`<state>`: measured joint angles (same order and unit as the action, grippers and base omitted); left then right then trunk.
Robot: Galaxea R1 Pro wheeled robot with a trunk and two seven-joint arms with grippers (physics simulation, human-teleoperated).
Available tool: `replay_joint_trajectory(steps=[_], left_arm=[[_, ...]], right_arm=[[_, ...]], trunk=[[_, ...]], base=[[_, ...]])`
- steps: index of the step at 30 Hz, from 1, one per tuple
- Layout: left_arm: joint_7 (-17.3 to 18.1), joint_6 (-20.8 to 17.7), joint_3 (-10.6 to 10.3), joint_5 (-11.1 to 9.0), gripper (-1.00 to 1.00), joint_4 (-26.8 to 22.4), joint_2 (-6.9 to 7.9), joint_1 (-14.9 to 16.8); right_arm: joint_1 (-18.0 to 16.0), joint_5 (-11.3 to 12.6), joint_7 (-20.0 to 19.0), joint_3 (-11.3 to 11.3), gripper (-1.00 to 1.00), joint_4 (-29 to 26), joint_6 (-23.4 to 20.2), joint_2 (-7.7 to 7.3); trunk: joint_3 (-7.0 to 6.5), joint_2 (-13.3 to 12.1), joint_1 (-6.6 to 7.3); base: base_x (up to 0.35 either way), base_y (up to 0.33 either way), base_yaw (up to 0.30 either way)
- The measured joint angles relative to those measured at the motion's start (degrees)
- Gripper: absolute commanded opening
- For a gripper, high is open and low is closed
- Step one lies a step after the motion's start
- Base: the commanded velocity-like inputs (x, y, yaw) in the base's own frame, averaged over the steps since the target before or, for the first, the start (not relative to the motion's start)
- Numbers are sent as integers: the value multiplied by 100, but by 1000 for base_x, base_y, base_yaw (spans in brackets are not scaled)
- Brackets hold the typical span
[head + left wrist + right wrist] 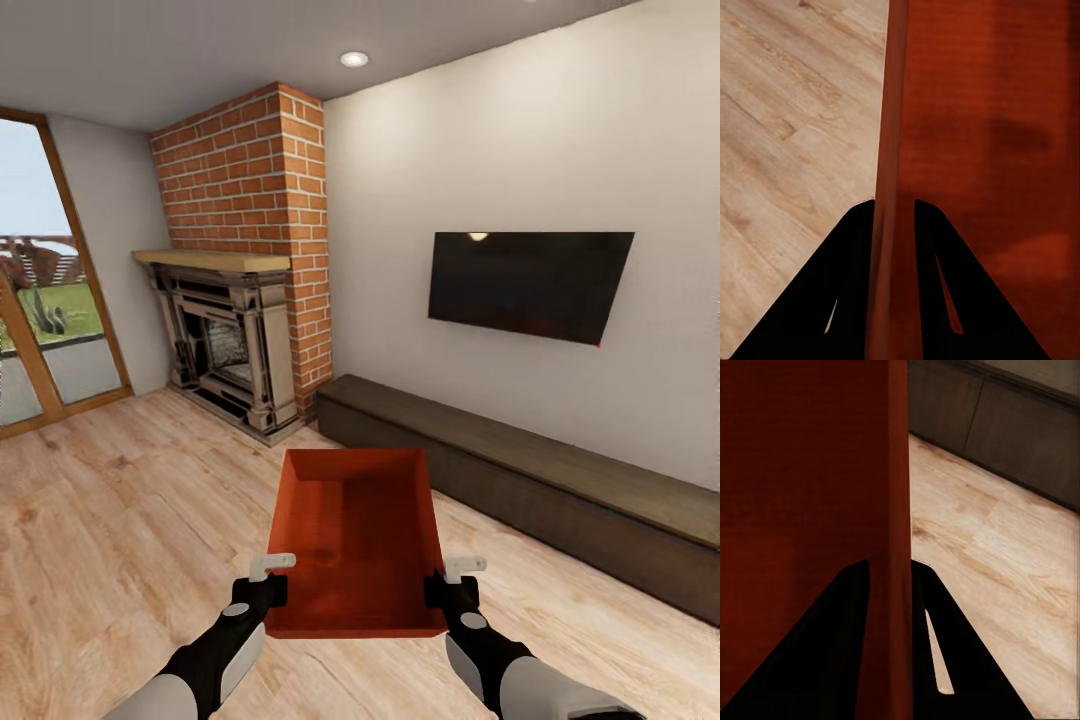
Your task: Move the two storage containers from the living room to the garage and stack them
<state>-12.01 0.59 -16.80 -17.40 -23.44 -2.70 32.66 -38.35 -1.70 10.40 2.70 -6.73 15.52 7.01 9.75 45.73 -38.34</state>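
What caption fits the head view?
Both claws, left and right, hold an orange-red bin above the wood floor, facing fireplace and TV.

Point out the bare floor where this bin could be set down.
Bare planks lie between the glass door and fireplace, and beside the held container. The strip before the bench is narrower. Both tools, left and right, pinch its walls.

This is a living room in a home. A red brick fireplace (245,260) with a wooden mantel stands in the corner, and a black flat TV (528,282) hangs on the white wall beside it. Under the TV a long dark low bench (530,480) runs along the wall. The floor (110,500) is light wood planks. At the left side a glass door (45,290) with a wooden frame shows grass outside.
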Motion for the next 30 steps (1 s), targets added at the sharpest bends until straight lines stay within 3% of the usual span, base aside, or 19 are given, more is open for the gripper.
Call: replay_joint_trajectory(steps=[11,22,30], left_arm=[[-23,2,-13,-10,-100,-6,-3,0],[-24,5,-14,-13,-100,-8,-3,-1],[-23,5,-14,-13,-100,-8,-3,-2]], right_arm=[[0,21,1,19,-100,0,5,-2],[-1,18,-1,19,-100,1,6,-2],[-1,20,0,19,-100,1,6,-2]], trunk=[[0,-1,0],[-34,0,2],[-60,0,4]], base=[[-347,0,10],[-317,0,250],[-63,0,254]])
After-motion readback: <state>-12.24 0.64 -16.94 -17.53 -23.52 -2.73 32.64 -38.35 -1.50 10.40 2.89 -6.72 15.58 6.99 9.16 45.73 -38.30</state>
